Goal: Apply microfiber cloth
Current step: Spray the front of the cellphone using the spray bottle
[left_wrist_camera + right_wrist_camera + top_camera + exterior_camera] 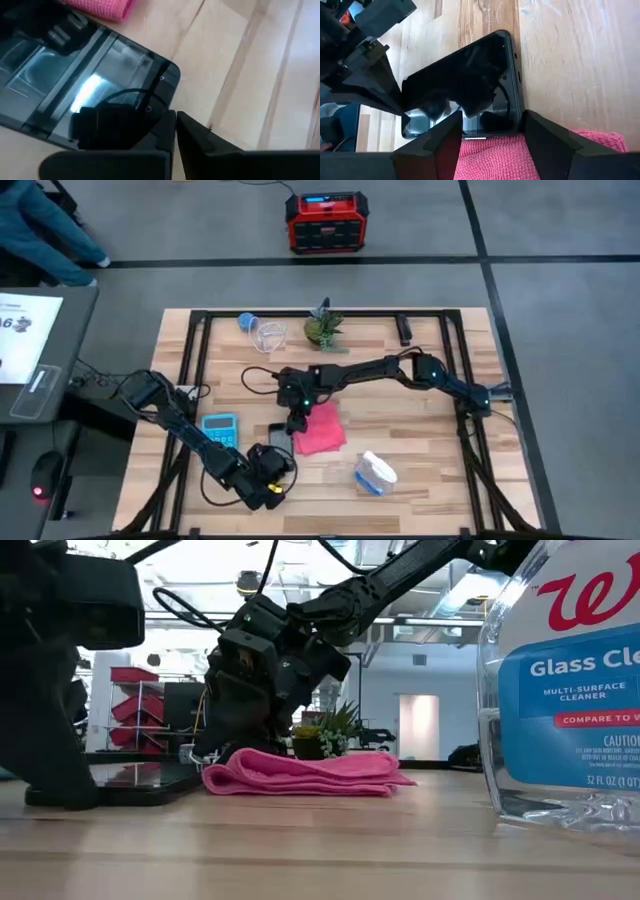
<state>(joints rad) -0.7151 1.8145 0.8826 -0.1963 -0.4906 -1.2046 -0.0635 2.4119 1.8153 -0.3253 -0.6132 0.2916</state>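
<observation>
Pink microfiber cloth (495,157) lies bunched between the right gripper's (489,135) spread fingers, its edge meeting the black phone's (465,90) near end, probably so it can be pushed over the glass. Beyond, the left gripper (175,131), fingers pressed together, bears on the phone's far corner, seemingly pinning it to the wooden table (420,470) against sliding.
</observation>
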